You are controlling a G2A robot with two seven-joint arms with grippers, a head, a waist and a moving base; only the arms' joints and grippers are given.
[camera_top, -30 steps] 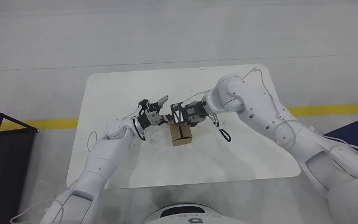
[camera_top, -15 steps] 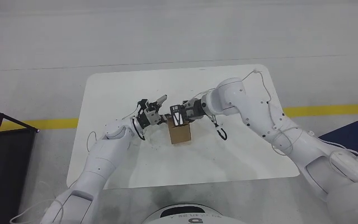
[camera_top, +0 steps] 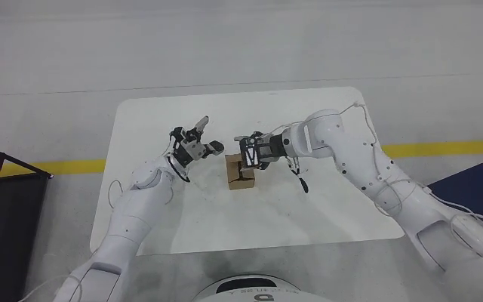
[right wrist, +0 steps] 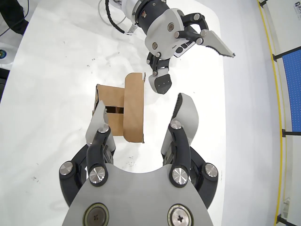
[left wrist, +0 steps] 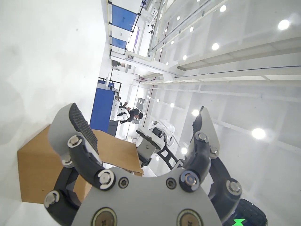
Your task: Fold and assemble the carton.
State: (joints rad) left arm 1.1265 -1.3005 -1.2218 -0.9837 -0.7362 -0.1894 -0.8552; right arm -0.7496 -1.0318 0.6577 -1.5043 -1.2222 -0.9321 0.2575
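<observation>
A small brown carton (camera_top: 240,174) stands free on the white table (camera_top: 151,121), near its middle. In the right wrist view the carton (right wrist: 117,104) has one top flap folded across and a dark gap beside it. My left gripper (camera_top: 201,137) is open, a short way to the carton's left and not touching it. My right gripper (camera_top: 250,151) is open just above the carton's far right corner; its fingers (right wrist: 185,109) straddle the carton's flap side. The left gripper (right wrist: 195,69) appears there beyond the carton. The left wrist view has the carton (left wrist: 35,161) beside its own gripper (left wrist: 141,123).
A black cable loop (camera_top: 302,183) hangs from the right arm over the table right of the carton. A dark frame (camera_top: 15,196) stands off the table's left edge. A yellow floor line (camera_top: 68,166) runs under the table. The table's front and far parts are bare.
The left gripper has drawn back to the left, away from the carton, and tilted up. The right gripper has lifted off the carton and pulled back slightly. The carton has shifted a little.
</observation>
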